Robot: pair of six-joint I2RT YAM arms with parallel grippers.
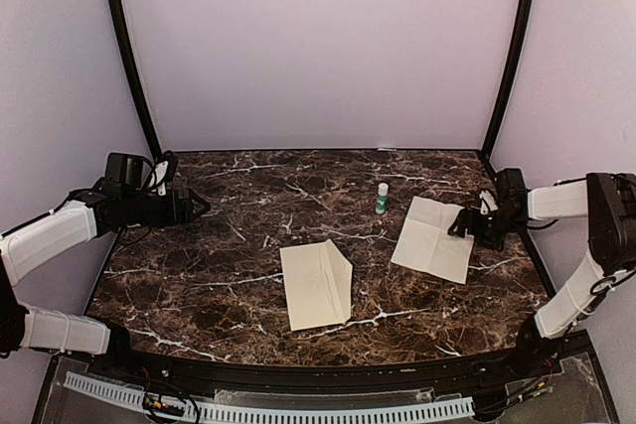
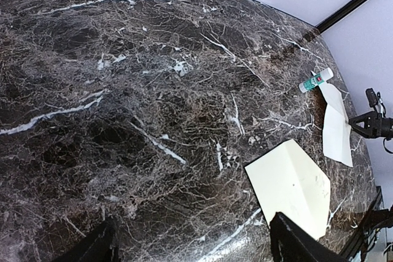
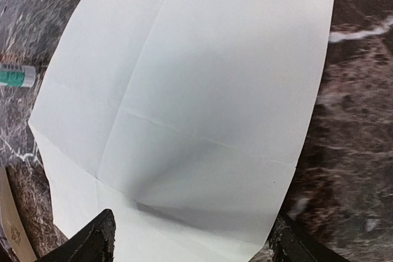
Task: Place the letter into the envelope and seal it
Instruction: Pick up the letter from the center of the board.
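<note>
The letter (image 1: 434, 237), a creased cream sheet, lies flat on the right of the marble table (image 1: 229, 245). My right gripper (image 1: 459, 223) is low at its right edge and stands open. In the right wrist view the letter (image 3: 184, 90) fills the frame and its near edge, slightly lifted, runs between the spread fingers (image 3: 92, 243) of that gripper (image 3: 191, 225). The envelope (image 1: 318, 285) rests at the table's centre with its flap folded out to the right. My left gripper (image 1: 202, 206) hovers open over the left side, away from both papers; its view shows the envelope (image 2: 291, 185) beside its right finger.
A small green-and-white glue stick (image 1: 382, 198) stands behind the two papers; it also shows in the left wrist view (image 2: 316, 80) and at the left of the right wrist view (image 3: 12, 77). White walls and black frame posts (image 1: 134, 67) close the back and sides.
</note>
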